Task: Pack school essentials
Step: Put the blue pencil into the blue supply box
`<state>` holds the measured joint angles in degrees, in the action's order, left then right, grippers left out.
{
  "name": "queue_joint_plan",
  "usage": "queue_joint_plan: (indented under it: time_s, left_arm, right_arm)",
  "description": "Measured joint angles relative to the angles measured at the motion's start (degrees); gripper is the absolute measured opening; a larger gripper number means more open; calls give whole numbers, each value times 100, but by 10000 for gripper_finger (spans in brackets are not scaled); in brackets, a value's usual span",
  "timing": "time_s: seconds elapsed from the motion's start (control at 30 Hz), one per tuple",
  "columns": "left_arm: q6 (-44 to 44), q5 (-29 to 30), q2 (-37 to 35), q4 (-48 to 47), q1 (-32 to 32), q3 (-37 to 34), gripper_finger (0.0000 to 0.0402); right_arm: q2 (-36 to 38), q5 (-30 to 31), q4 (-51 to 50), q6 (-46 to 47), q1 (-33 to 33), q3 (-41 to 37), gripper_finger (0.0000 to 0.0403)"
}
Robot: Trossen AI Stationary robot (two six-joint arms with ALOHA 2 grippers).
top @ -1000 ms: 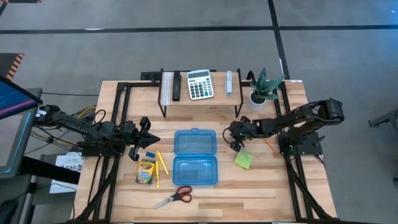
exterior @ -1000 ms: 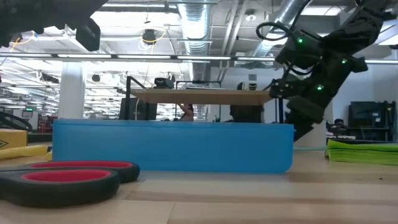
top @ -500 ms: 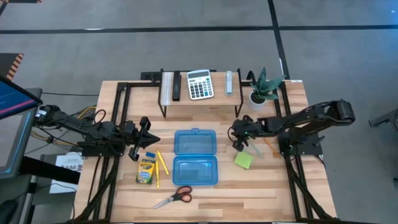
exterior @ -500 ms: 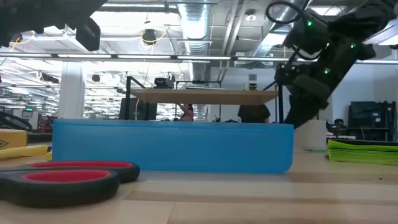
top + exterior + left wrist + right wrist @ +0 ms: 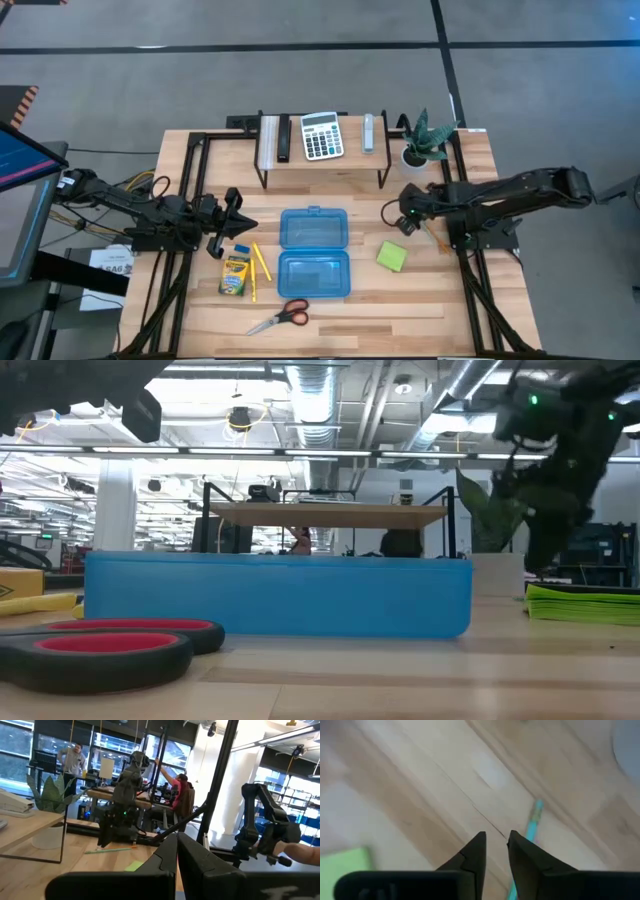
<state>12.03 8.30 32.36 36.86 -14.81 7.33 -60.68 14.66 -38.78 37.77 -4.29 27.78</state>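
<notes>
Currently: one blue case [image 5: 314, 252], one scissors [image 5: 281, 317], one crayon box [image 5: 235, 273]; right end effector [image 5: 494, 841] slightly spread, empty; left end effector [image 5: 176, 851] pressed together.

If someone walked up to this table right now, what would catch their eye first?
Probably the open blue case in the middle of the table, with red-handled scissors in front of it and a crayon box on its left. The right gripper hovers over a teal pencil, fingers slightly apart, with a green sticky-note pad close by. The left gripper waits, shut, at the left.
</notes>
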Motion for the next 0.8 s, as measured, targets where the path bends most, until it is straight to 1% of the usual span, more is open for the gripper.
queue_joint_plan:
  time_s: [0.07,0.2,0.37,0.47,0.63,0.73,0.8]
  left_arm:
    - [0,0,1,8,0,0,0]
    - [9,2,1,11,0,1,0]
    - [15,2,1,12,0,0,0]
    - [20,2,1,13,0,0,0]
    - [20,2,0,13,0,0,0]
    - [21,3,0,13,0,0,0]
    - [21,2,2,11,0,0,0]
  right_arm:
    - [-31,-118,-91,87,-74,-187,122]
    - [-154,-163,-34,102,-223,-447,159]
    - [-184,-153,9,204,-430,-489,213]
    - [-265,-149,3,239,-575,-485,235]
    - [-496,-240,81,313,-627,-459,242]
    - [-713,-391,82,438,-568,-436,229]
    - [-855,-384,92,453,-456,-420,214]
